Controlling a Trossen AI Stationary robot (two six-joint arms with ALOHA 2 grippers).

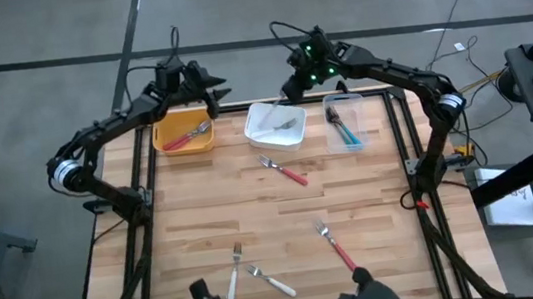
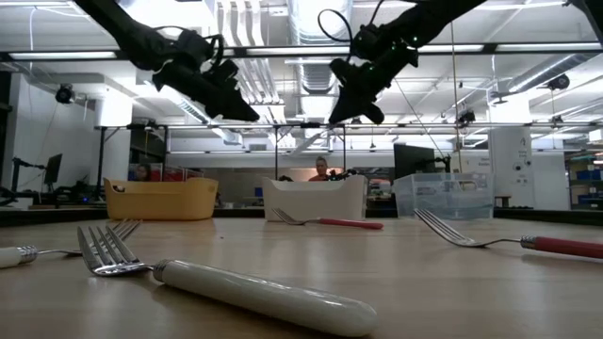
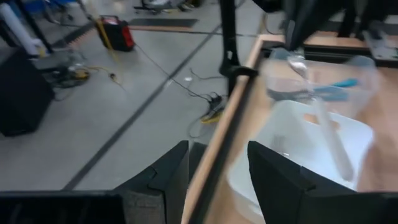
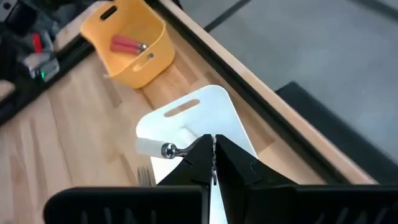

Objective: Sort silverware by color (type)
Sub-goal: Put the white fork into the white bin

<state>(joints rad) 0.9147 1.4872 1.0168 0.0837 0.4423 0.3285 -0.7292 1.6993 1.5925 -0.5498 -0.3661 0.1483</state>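
Note:
My right gripper [image 4: 213, 155] is shut on a white-handled spoon [image 3: 326, 124] above the white bin [image 1: 263, 138], where a fork [image 1: 287, 124] lies. My left gripper [image 3: 217, 177] stands open and holds nothing, above the table's far edge by the orange bin [image 1: 171, 120]; a red-handled fork [image 1: 185, 137] lies in that bin. The clear bin [image 1: 355, 109] holds teal-handled silverware [image 1: 348, 132]. On the table lie two red-handled forks [image 1: 286, 171] [image 1: 337, 246] and two white-handled forks [image 1: 234, 278] [image 1: 274, 283]. My right gripper pinches the spoon's metal neck [image 4: 179, 149], just past the handle's collar, between its two fingertips. The fingers come slanting down from the far side. The white handle [image 4: 149, 147] sticks out sideways and hangs slanting over the white bin, clear of it.
The three bins stand in a row along the far edge. The loose forks lie in the table's middle and near the front edge. A black frame rail [image 3: 233, 93] runs along the far edge. A person [image 2: 321, 171] sits far behind the table.

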